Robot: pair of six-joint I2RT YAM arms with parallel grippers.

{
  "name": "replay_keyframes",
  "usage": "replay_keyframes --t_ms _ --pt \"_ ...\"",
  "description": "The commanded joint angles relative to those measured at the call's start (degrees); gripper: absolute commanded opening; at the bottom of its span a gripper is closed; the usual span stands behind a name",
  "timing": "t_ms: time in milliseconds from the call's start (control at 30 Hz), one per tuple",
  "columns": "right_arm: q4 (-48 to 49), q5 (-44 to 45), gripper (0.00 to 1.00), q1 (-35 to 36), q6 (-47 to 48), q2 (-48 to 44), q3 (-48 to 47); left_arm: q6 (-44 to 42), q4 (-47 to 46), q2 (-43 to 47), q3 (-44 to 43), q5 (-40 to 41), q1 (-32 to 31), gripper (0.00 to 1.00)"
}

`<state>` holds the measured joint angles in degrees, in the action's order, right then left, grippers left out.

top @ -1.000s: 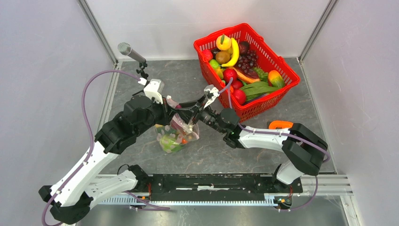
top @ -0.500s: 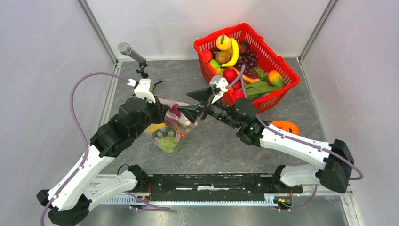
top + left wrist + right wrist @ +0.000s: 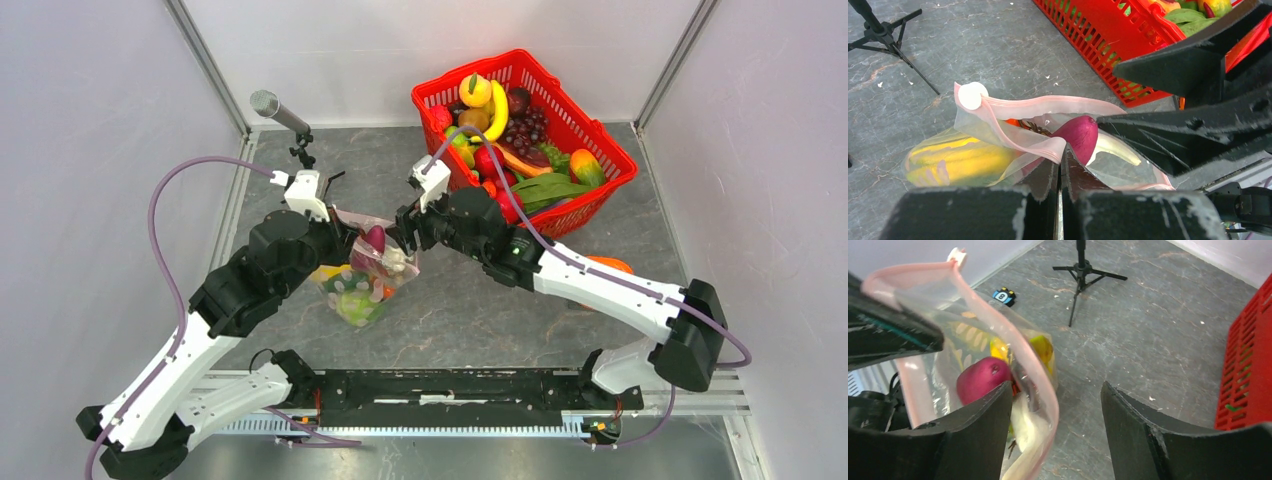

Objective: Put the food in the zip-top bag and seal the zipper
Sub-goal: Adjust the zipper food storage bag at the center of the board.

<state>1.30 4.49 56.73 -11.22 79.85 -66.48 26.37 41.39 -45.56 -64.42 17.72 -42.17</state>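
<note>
Left gripper (image 3: 1060, 160) pinched closed, right gripper (image 3: 1055, 390) spread wide opposite it

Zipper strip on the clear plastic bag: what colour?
Pale pink zipper strip; clearest in the left wrist view.

Overhead looks down; both close wrist views apparently share the bag (image 3: 1013, 107).

The zip-top bag (image 3: 968, 330) is seen as clear plastic printed with pale pinkish-brown dots, and the zipper (image 3: 1048, 104) is coloured pale pink. Inside, a banana bunch (image 3: 958, 160) is shown in yellow and a round fruit (image 3: 1079, 134) in purplish red. The basket (image 3: 1088, 35) is coloured bright red, and the table (image 3: 948, 50) is veined grey.
</note>
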Motion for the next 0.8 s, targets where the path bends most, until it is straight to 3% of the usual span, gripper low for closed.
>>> replay_keyframes --t_ms 0,67,167,333,533,633,767 --pt "-6.6 4.8 0.69 -0.7 0.4 1.8 -5.6 1.0 -3.6 0.8 -0.2 -0.7 0.2 0.03" --pt "-5.3 5.9 0.69 -0.7 -0.1 0.5 -3.5 0.9 -3.6 0.9 -0.2 -0.8 0.2 0.03" --pt "-8.1 -0.8 0.69 -0.9 1.7 1.0 -4.5 0.6 -3.6 1.1 0.1 -0.3 0.2 0.03" --pt "-13.3 -4.1 0.59 -0.9 3.4 3.5 -7.0 0.7 -3.8 1.0 0.2 -0.2 0.2 0.03" --pt "-9.4 -4.3 0.20 -0.9 4.6 1.5 -6.9 0.8 -3.3 1.0 0.2 0.6 0.2 0.03" --pt "-7.4 -1.7 0.00 -0.9 5.9 -0.5 -8.0 -1.0 2.0 -0.3 -2.1 8.2 0.2 0.03" --pt "-6.8 -1.4 0.00 -0.9 6.4 -1.8 -10.3 -2.9 4.8 -1.3 -4.1 9.5 0.3 0.03"
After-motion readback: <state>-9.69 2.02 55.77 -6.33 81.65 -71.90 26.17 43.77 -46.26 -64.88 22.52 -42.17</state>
